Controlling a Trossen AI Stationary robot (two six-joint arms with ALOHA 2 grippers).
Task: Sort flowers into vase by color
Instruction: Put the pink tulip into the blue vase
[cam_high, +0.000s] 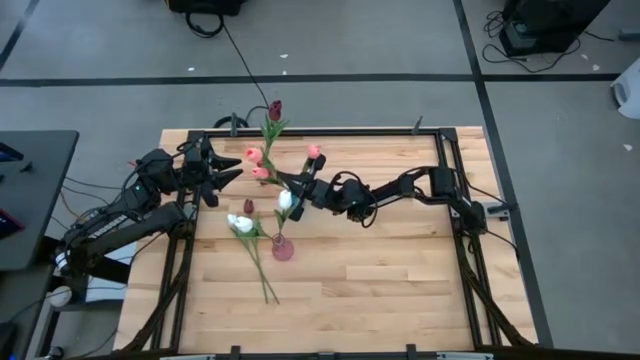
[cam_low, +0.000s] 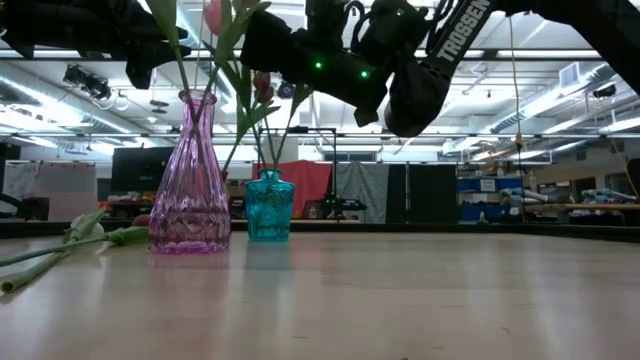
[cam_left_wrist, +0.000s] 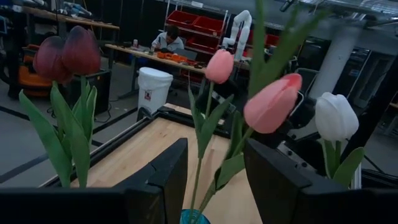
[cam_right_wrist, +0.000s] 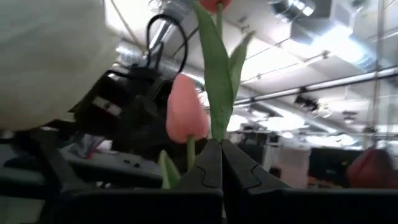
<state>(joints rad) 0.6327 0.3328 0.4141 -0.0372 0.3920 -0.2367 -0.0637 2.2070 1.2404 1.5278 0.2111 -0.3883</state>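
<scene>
Right pincer (cam_high: 303, 186), centre of the high view: clenched on the thin green stem of a pink artificial tulip (cam_high: 314, 151), whose head stands just above it. In the right wrist view the two fingers (cam_right_wrist: 208, 163) meet on that stem (cam_right_wrist: 217, 93).

Left pincer (cam_high: 232, 175), left of centre in the high view: released, fingers spread and grasping nothing, just beside the pink heads of the standing flowers.

Containers: in the low view, at left, a ribbed pink glass vase (cam_low: 190, 185) stands upright on the light wooden table (cam_low: 400, 300) with green stems rising from it. Just right of it and farther back is a small teal glass vase (cam_low: 267, 205), also carrying stems. Which colour sits in which vase cannot be told fully; the left wrist view shows pink tulips (cam_left_wrist: 272, 102) rising from the teal rim.

Progress, as a judgement: partly done. Several flowers stand in vases, one is in transit, and at least two tulips (cam_high: 240, 223) lie loose on the table, lower left of centre in the high view, still to be sorted.
</scene>
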